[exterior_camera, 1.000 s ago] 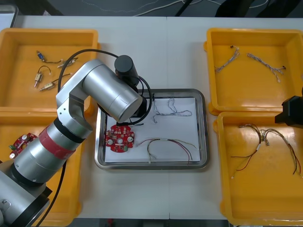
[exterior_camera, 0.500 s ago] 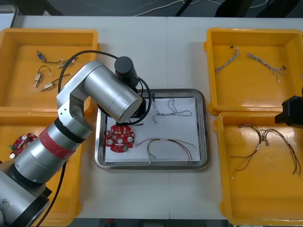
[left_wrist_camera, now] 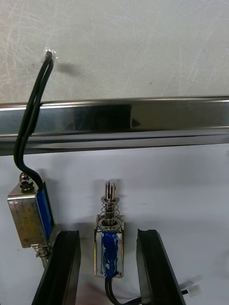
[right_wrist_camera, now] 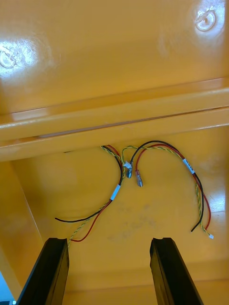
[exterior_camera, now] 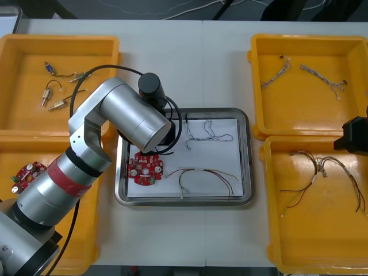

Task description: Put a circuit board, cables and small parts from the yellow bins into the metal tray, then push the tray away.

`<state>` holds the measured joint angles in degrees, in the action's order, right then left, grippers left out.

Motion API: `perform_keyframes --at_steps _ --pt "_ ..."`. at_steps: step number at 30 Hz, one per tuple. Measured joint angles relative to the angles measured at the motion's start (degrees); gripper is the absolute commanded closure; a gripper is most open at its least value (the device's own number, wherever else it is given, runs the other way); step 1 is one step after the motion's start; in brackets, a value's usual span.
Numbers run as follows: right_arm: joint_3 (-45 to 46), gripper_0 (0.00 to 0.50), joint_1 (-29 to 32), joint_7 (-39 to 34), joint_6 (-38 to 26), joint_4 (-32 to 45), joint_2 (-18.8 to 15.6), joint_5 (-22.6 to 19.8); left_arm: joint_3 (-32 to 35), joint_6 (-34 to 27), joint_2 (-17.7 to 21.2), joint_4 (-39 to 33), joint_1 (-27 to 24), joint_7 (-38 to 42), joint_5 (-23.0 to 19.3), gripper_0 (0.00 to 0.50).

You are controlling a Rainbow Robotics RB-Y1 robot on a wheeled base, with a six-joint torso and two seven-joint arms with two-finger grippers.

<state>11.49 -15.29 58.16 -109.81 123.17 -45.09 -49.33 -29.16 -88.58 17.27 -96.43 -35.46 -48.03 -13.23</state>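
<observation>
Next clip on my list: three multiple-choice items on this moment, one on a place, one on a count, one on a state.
1. Where is the left gripper? A over the metal tray; B over the near right bin; C over bare table.
2. How many twisted cables lie in the far right bin? A one; B two; C four.
3. The right gripper is: A shut on a cable; B shut on nothing; C open.
1 A: its fingers flank a small metal part on the tray's white inside. 2 B: two separate strands. 3 C: its fingers stand apart above the near right bin.
</observation>
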Motion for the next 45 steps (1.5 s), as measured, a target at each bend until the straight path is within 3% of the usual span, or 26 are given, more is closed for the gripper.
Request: perform_keyframes --at_steps 1,4,11,18,24,32,40,45 --pt "0.0 0.000 0.0 0.0 0.0 0.0 0.0 0.0 0.0 0.0 0.0 0.0 0.0 0.0 0.0 0.069" --pt "0.0 0.000 0.0 0.0 0.0 0.0 0.0 0.0 0.0 0.0 0.0 0.0 0.0 0.0 0.0 0.033" --pt "0.0 0.000 0.0 0.0 0.0 0.0 0.0 0.0 0.0 -0.5 0.0 -1.2 0.0 0.0 -2.7 0.022" --pt "0.0 0.000 0.0 0.0 0.0 0.0 0.0 0.0 1.5 -9.3 0.0 -7.0 -0.2 0.0 -6.9 0.019" --pt "0.0 0.000 0.0 0.0 0.0 0.5 0.0 -1.2 3.5 -15.5 0.4 -11.8 -1.3 0.0 -7.7 0.021" --pt "-1.5 0.000 -1.0 0.0 0.0 2.1 0.0 -2.3 6.9 -19.1 3.8 -14.5 -3.5 0.0 -9.5 0.019" --pt "-10.5 0.000 -5.2 0.0 0.0 5.9 -0.3 -3.0 14.7 -19.9 8.5 -14.6 -3.9 0.0 -16.8 0.018" --pt "-17.1 0.000 -8.0 0.0 0.0 7.5 -0.8 -3.6 16.7 -20.8 11.1 -14.6 -3.9 0.0 -17.6 0.019"
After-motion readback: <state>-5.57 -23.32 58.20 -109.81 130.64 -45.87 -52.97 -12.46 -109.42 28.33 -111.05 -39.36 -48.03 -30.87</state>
